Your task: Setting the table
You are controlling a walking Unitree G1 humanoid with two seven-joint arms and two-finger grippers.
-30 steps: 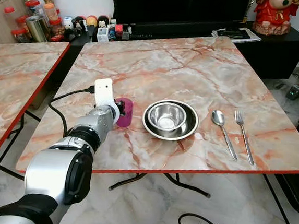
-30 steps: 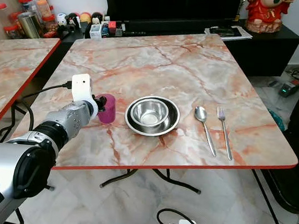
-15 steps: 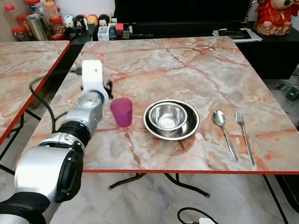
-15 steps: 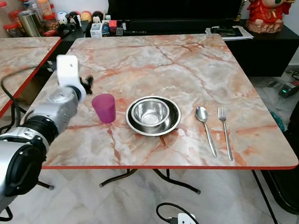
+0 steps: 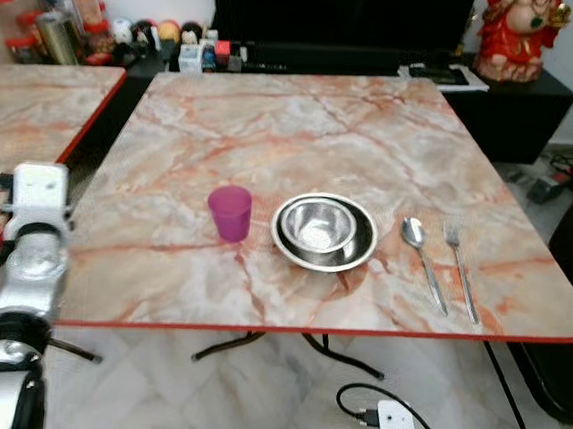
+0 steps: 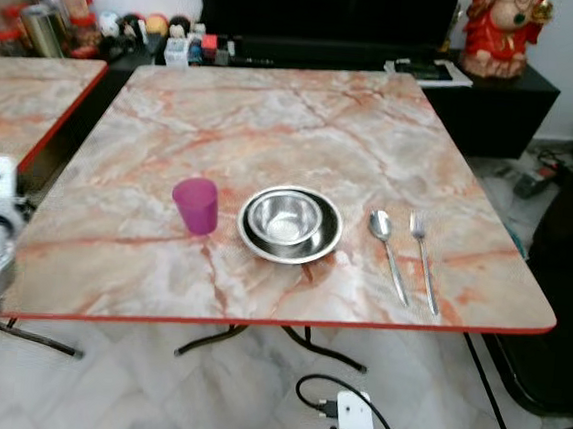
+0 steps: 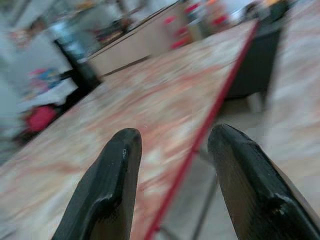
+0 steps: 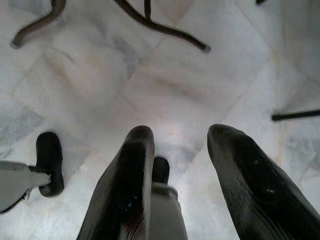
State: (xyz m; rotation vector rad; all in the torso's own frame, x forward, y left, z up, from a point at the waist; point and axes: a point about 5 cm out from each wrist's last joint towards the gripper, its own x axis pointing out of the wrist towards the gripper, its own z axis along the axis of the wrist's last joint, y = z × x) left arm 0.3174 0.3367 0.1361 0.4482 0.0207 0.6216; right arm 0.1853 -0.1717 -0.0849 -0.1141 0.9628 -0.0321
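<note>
now left claw (image 7: 172,150) hangs open off the table (image 5: 163,254) edge, right claw (image 8: 175,150) open floorward.

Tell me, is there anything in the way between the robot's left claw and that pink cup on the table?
Nothing visible blocks it. The left gripper, open and empty, is off the table's left edge, over the gap beside the second table. Only bare tabletop lies between it and the cup; the bowl stands on the cup's far side.

We see an upright purple cup (image 5: 230,212) on the table (image 5: 274,123), just left of nested steel bowls (image 5: 324,232); spoon (image 5: 423,260) and what looks like a fork (image 5: 460,270) lie right.
</note>
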